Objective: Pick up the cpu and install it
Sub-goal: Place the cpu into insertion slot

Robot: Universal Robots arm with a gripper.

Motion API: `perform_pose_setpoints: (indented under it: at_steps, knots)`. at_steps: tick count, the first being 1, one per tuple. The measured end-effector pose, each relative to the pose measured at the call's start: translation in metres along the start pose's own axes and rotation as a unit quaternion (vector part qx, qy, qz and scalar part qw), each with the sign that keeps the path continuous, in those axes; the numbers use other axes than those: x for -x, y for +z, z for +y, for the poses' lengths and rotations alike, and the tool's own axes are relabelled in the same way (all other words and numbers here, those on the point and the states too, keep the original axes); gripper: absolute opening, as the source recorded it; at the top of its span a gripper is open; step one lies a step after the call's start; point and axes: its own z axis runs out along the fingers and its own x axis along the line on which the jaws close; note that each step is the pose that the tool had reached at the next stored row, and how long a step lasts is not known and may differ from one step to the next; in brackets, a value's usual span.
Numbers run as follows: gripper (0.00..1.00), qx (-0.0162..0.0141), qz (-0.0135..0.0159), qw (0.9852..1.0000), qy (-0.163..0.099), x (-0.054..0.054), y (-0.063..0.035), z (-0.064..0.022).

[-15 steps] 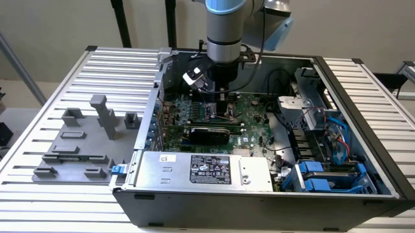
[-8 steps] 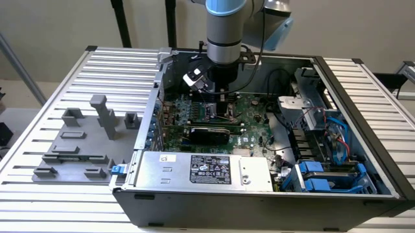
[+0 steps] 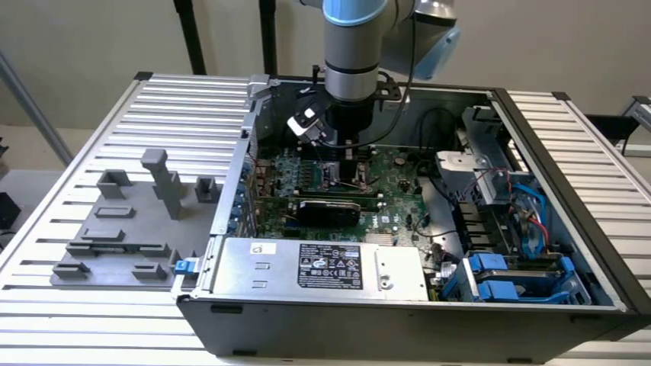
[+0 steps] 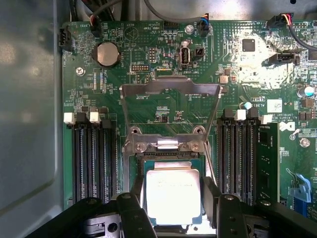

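The cpu [image 4: 173,196] is a flat square chip with a dull silvery metal lid and a thin green rim. It's sitting right over the dark square socket [image 4: 168,159] on the glossy green motherboard [image 4: 148,59], next to the hinge of the flipped-open bare-metal frame [image 4: 171,89]. The gripper [image 4: 173,201] has its chunky matte-black fingers [image 4: 134,213] partway apart and pinched against two opposite sides of the cpu, so it's holding it, with long black memory slots [image 4: 94,158] either side of the socket.
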Motion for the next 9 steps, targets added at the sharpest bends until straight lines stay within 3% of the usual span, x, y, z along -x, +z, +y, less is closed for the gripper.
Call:
perform_pose_setpoints:
  at_steps: [9]
  knots:
    - [0.55, -0.0002, -0.0004, 1.0, 0.005, -0.002, 0.0025, -0.0003]
